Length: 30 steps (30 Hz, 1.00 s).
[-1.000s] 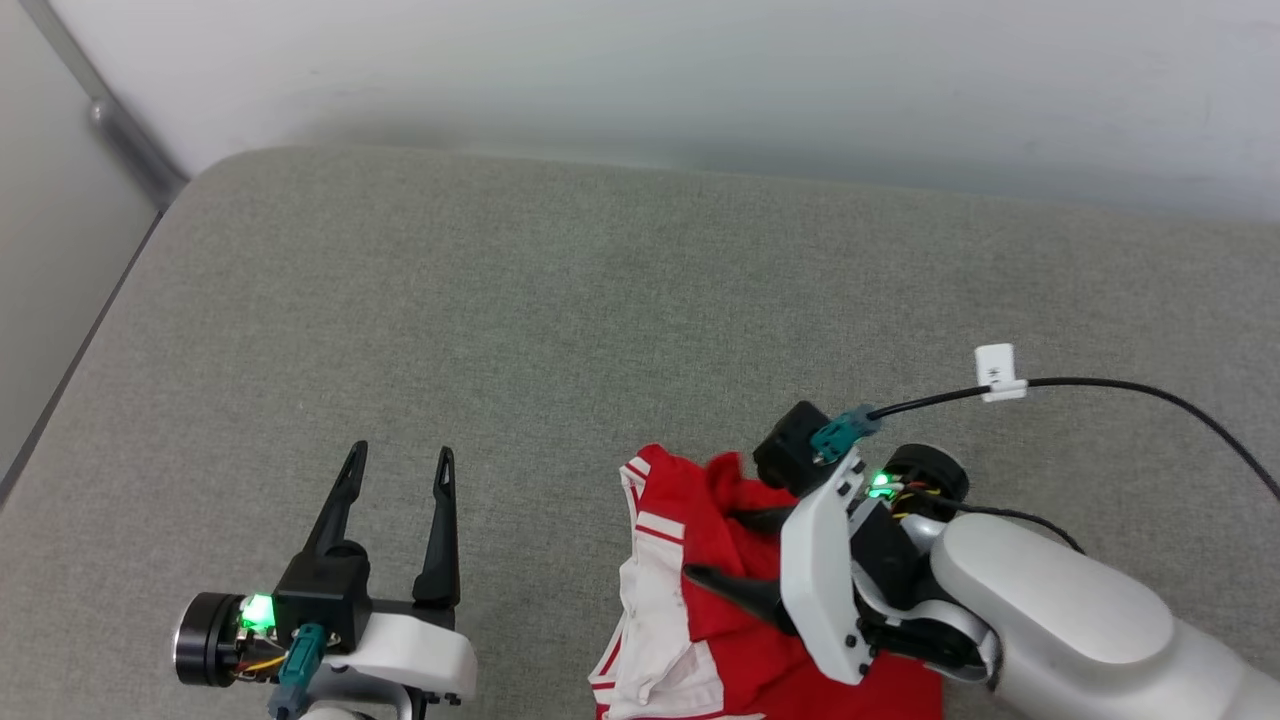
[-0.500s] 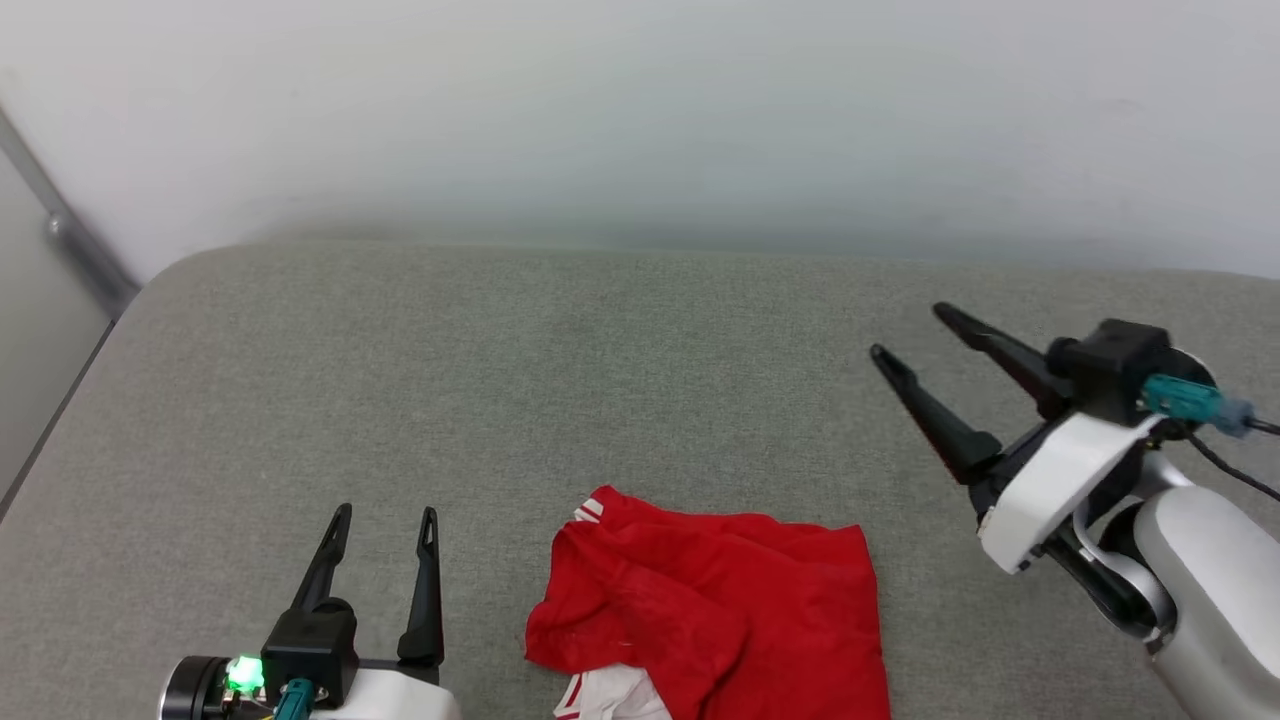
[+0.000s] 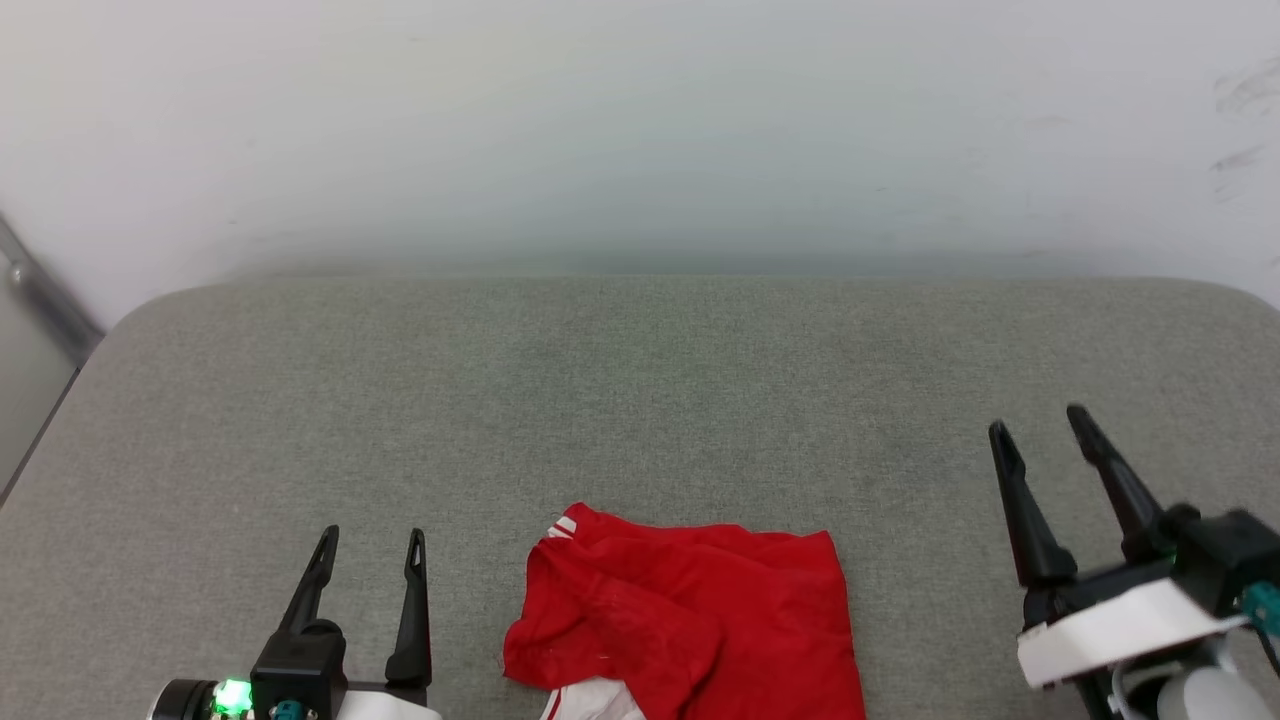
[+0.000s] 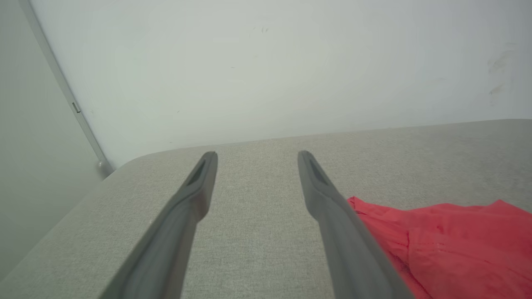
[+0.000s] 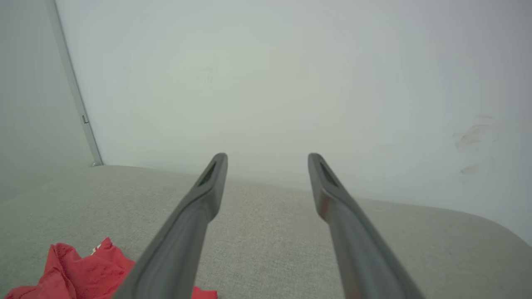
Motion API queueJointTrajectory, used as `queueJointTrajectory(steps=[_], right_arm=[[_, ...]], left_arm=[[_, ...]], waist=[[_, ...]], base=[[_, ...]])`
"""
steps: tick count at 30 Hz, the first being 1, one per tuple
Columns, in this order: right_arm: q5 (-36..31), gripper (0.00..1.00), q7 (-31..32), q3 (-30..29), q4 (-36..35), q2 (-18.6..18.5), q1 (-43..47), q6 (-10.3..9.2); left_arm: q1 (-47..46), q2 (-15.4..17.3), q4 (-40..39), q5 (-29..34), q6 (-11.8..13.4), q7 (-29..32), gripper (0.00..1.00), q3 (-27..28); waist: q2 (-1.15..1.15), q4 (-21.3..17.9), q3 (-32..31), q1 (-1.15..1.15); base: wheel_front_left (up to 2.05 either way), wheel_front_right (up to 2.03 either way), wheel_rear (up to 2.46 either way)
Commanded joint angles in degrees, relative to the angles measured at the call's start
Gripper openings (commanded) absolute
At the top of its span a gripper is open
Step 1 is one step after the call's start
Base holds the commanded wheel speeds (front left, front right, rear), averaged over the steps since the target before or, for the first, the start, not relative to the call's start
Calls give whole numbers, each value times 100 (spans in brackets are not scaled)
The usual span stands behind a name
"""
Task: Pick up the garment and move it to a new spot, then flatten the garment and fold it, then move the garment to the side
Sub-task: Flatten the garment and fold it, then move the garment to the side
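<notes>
The garment [image 3: 690, 620] is a red shirt lying folded and rumpled on the grey padded surface [image 3: 640, 400], near the bottom middle of the head view, with a bit of white sleeve at its lower edge. My left gripper [image 3: 371, 540] stands open to the garment's left, apart from it. Off to the right, clear of the cloth, my right gripper [image 3: 1040, 423] is open too. The garment [image 4: 449, 241] lies just right of the left gripper [image 4: 255, 154] in the left wrist view. Low at the left of the right wrist view the garment [image 5: 79, 274] lies beside the empty right gripper [image 5: 268, 157].
A pale wall [image 3: 640, 130] rises behind the grey surface. A grey vertical strip [image 3: 40, 295] runs down the wall at the far left corner. The surface has rounded far corners and drops off at its left edge [image 3: 40, 440].
The right gripper let go of the garment and drew back to the right. The garment now lies folded with plain red on top. The head view has tilted up.
</notes>
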Motion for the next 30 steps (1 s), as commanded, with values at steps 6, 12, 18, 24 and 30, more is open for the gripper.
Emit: queueJointTrajectory(steps=[6, 12, 18, 24, 30], right_arm=[[-302, 100, -86, -444, -267, 493, 792, -2], [-393, 100, -93, -659, -377, 760, 1228, -2], [-411, 100, -92, -714, -448, 849, 1336, -2], [-440, 100, -92, -763, -493, 876, 1313, -2], [-450, 100, -92, -885, -554, 822, 1147, -2]], left_arm=[[139, 16, -35, -32, -1, -12, 100, 29], [214, 26, -41, -49, -22, -12, 100, 79], [221, 10, -27, -60, -43, -12, 100, 90], [188, -10, -10, -44, -84, -12, 100, 68], [160, -31, 0, -61, -89, -12, 100, 81]], waist=[[0, -53, -67, 1], [0, -92, -90, 1], [0, -103, -84, 1], [0, -54, -66, 1], [0, 3, -68, 1]], base=[[0, 0, 0], [0, 0, 0], [0, 0, 0], [0, 0, 0], [0, 0, 0]])
